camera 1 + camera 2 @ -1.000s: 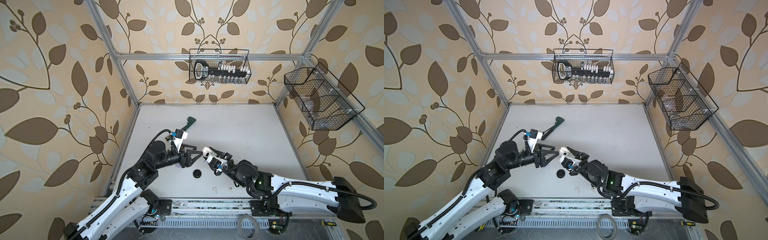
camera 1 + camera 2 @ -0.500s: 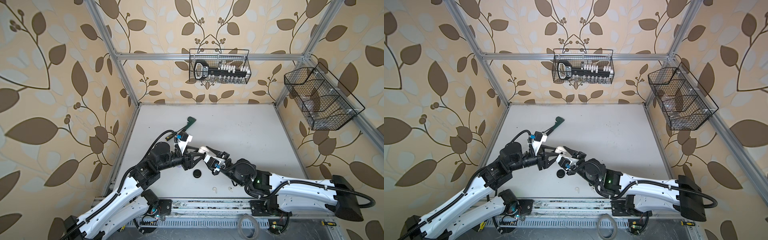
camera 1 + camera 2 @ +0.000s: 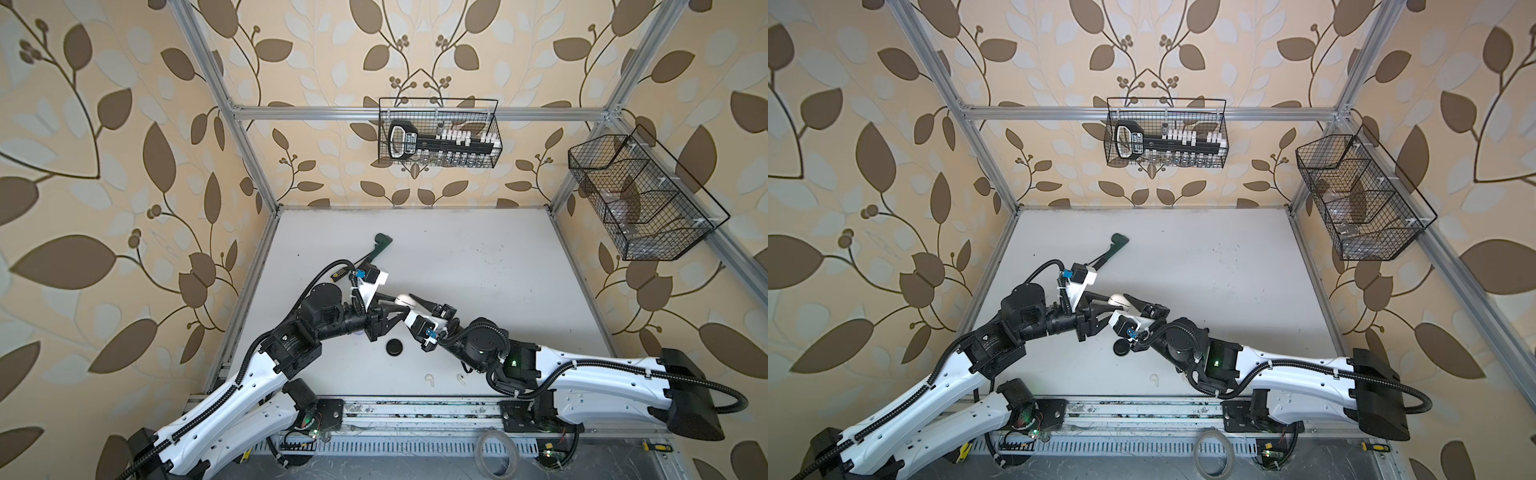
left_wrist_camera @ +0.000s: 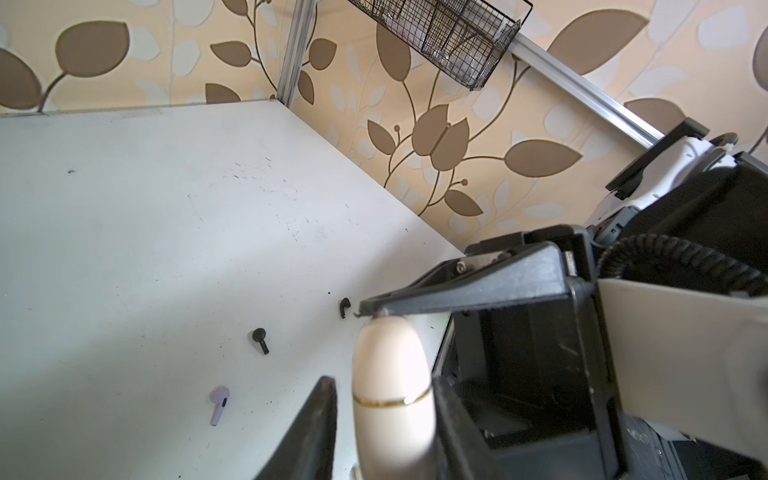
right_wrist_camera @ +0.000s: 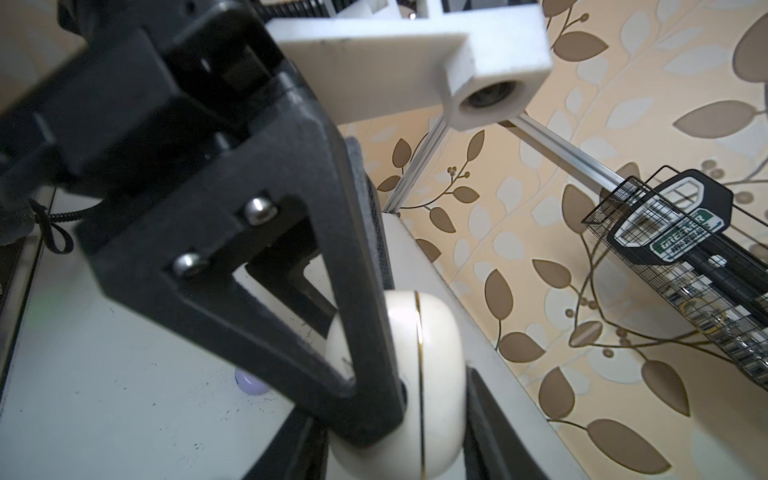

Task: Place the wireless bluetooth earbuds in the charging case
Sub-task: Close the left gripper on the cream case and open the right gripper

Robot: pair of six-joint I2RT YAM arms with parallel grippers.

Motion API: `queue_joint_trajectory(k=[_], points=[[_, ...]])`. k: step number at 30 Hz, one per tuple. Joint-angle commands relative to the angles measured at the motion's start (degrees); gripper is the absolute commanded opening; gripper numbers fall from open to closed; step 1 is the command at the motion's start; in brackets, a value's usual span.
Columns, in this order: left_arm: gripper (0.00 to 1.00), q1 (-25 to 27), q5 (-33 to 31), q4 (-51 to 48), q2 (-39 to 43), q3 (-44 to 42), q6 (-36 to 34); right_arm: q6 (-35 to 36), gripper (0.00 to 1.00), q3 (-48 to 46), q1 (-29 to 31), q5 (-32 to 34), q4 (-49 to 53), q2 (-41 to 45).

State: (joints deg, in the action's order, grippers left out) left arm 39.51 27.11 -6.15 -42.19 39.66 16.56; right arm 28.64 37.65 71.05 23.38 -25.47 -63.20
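- While the right end effector (image 3: 412,306) holds the cream-white charging case (image 3: 404,300) over the middle of the table (image 3: 478,270), the left end effector (image 3: 400,308) meets it from the opposite side. In both top views the two arms come together at this one place.
- In the right wrist view the charging case sits between the fingers (image 5: 490,424) of the right end effector, and one of them presses on its side.
- In the left wrist view the left end effector stands narrow around the charging case. One finger lies against it. On the other side a thin strip of table shows between finger and case, so I cannot tell if the grip is complete.
- The lid of the charging case is closed, and a gold seam runs around the body.
- A cream-white earbud (image 3: 430,379) and a second cream-white earbud (image 3: 460,378) lie near the front edge of the table, apart from each other and well apart from the charging case.
- In the left wrist view a black earbud (image 4: 259,338), another black earbud (image 4: 344,306) and a lavender earbud (image 4: 219,405) lie loose on the table.
- A black round object (image 3: 395,347) lies on the table just in front of both end effectors.
- A dark green tool (image 3: 380,245) lies on the table behind the left arm.
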Motion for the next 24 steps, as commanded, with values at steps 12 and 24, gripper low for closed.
queue_joint_trajectory(k=[12,24], points=[[0.00,0.4,-0.4,2.0,0.8,0.0,-2.4,-1.5,0.58,-2.8,2.0,-1.4,-1.7,6.8],[0.00,0.4,9.1,16.8,9.5,-14.0,-13.6,-21.3,0.71,-15.8,2.2,-8.8,-3.5,23.5]])
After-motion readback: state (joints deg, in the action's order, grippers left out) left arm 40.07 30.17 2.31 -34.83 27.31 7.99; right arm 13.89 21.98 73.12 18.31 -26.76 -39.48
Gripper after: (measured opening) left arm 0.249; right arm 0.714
